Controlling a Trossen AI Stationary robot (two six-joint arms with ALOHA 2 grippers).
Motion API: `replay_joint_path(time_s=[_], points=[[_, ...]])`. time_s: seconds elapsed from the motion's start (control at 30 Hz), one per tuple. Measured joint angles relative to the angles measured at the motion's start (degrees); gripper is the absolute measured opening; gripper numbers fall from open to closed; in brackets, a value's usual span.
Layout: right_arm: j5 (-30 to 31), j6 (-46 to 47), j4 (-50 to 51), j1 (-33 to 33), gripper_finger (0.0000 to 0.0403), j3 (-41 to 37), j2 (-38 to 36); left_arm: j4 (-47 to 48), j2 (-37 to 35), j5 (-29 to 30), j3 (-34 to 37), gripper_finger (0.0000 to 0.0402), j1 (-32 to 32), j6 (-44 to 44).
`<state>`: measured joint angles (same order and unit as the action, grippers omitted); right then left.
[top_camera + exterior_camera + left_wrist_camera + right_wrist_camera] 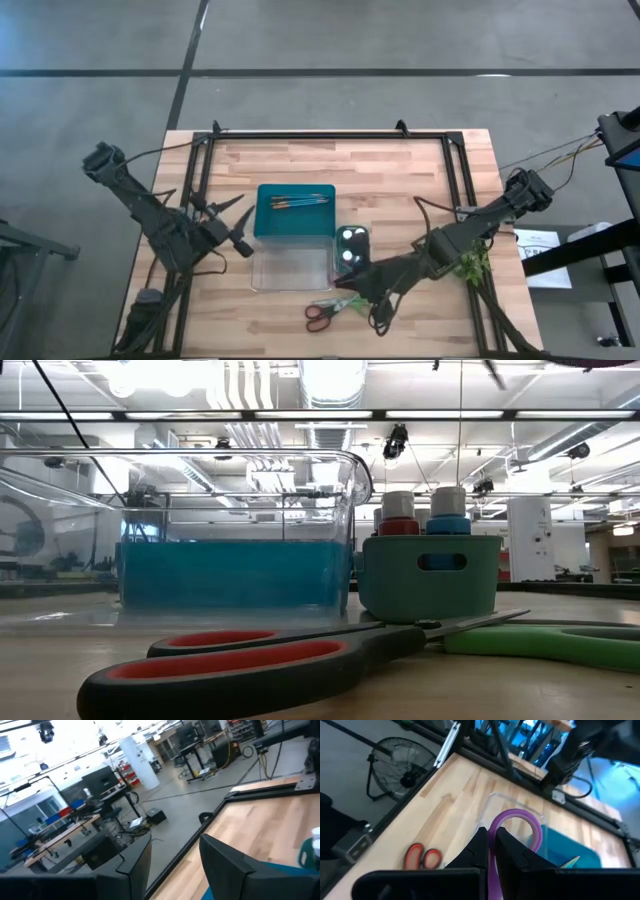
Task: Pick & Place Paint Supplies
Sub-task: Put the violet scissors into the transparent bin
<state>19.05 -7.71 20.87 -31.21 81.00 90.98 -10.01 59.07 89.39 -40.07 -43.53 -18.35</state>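
Note:
My right gripper (492, 837) hovers near the table's near edge (352, 284) and is shut on the purple-handled scissors (517, 820). The red-handled scissors (328, 313) lie flat on the table just beside it, and fill the foreground of the low view (250, 660). A small teal cup (353, 245) holds white-capped paint bottles (423, 512). Thin brushes (300, 201) lie in the teal tray (270, 225). My left gripper (236, 226) waits open, left of the tray, with its fingers (227, 865) apart. My right gripper pinches the purple scissors between its two fingers, on the handle strip just below the finger loop (493, 851). The loop (535, 827) stands out beyond the fingertips. Whether the blades rest on the table is hidden by the gripper.
A clear container (290, 268) stands against the near side of the teal tray, left of the cup. A green plant sprig (470, 266) lies under my right arm. Bare wood stretches along the far side (400, 165). Black frame rails run along the table's edges.

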Motion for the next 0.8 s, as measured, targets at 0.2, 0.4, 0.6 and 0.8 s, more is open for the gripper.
replay_joint_path(time_s=[0.2,0.4,0.6,0.8], points=[[-1.44,-5.7,-5.47,2.14,0.0008,1.26,0.15,1.1,-0.15,0.64,0.0,0.0173,-2.52,-0.21],[-5.86,-10.83,-13.04,4.57,0.0008,1.25,0.15,1.1,-0.15,0.63,-0.02,0.0173,-2.52,-0.74],[-11.84,-15.9,-21.93,6.69,0.0008,0.72,0.74,1.1,-0.15,0.64,-0.01,0.0173,-2.52,-0.76],[-16.89,-25.12,-30.66,7.41,0.0008,-0.01,2.98,1.1,-0.15,0.63,0.0,0.0173,-2.52,-0.75]])
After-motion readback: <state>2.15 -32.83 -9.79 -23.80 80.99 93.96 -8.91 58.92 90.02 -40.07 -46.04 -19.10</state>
